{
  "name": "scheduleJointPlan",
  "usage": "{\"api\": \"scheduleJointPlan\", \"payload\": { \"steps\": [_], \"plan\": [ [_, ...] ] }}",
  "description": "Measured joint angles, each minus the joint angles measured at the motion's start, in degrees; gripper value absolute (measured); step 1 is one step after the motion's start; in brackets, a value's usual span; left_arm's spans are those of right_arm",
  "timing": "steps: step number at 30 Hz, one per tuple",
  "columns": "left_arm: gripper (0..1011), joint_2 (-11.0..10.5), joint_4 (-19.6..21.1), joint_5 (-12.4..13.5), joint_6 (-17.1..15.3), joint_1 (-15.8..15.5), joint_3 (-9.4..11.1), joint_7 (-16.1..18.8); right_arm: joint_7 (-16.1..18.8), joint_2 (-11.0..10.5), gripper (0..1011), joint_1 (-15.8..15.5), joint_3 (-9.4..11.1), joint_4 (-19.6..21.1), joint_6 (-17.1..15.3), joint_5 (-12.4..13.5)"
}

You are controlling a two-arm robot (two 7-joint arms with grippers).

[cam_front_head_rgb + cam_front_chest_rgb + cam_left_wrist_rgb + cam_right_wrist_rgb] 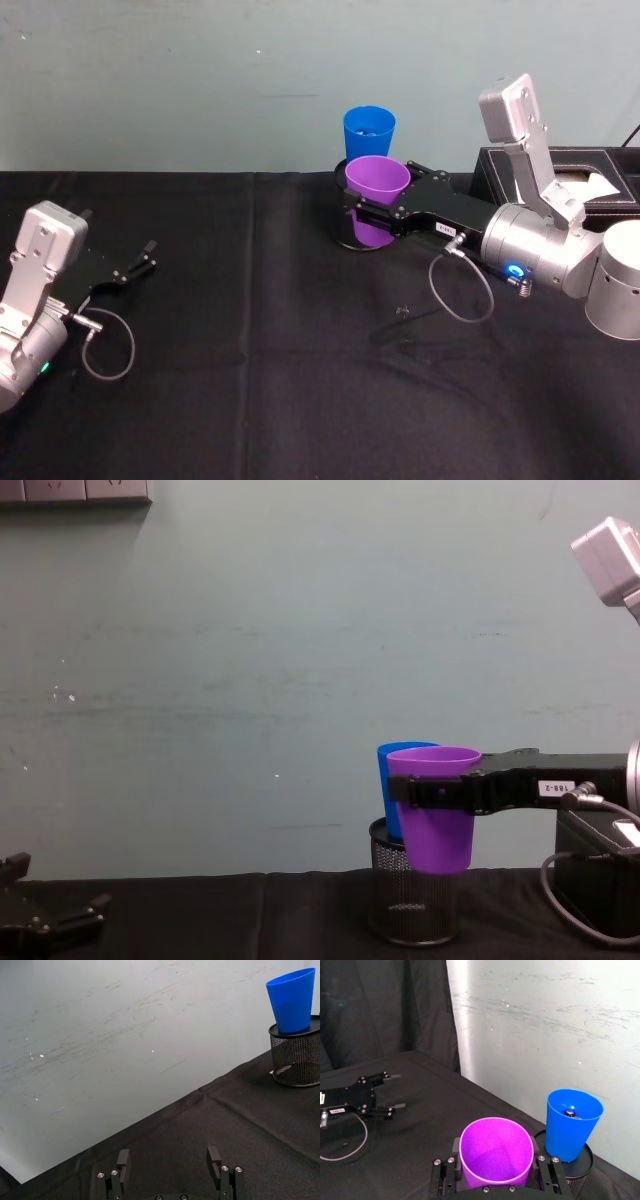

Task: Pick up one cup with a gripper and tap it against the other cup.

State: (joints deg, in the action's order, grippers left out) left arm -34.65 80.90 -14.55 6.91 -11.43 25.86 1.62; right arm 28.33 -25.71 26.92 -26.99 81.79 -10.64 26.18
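My right gripper (pixel 372 200) is shut on the purple cup (pixel 377 183) and holds it upright above the black tablecloth. In the right wrist view the purple cup (pixel 495 1152) sits between the fingers (pixel 442 1175). The blue cup (pixel 369 130) stands upright on an upturned black mesh pen holder (pixel 410 900) just behind it. In the right wrist view a narrow gap separates the purple cup from the blue cup (pixel 571 1120). From the chest, the purple cup (pixel 437 815) overlaps the blue cup (pixel 398 780). My left gripper (pixel 135 265) rests open at the table's left, fingers (pixel 123 1160) spread over bare cloth.
A black box (pixel 560 165) with white tissue stands at the back right beside my right arm. A small black object (pixel 403 312) lies on the cloth mid-table. The pale wall runs close behind the mesh holder (pixel 296 1057). The right arm's cable loops near the table.
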Motion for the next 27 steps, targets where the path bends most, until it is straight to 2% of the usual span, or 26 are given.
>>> {"api": "scheduleJointPlan", "payload": {
  "steps": [27],
  "plan": [
    [1000,0.0,0.0,0.0,0.0,0.0,0.0,0.0,0.0,0.0,736,0.0,0.0,0.0,0.0,0.0]
  ]
}}
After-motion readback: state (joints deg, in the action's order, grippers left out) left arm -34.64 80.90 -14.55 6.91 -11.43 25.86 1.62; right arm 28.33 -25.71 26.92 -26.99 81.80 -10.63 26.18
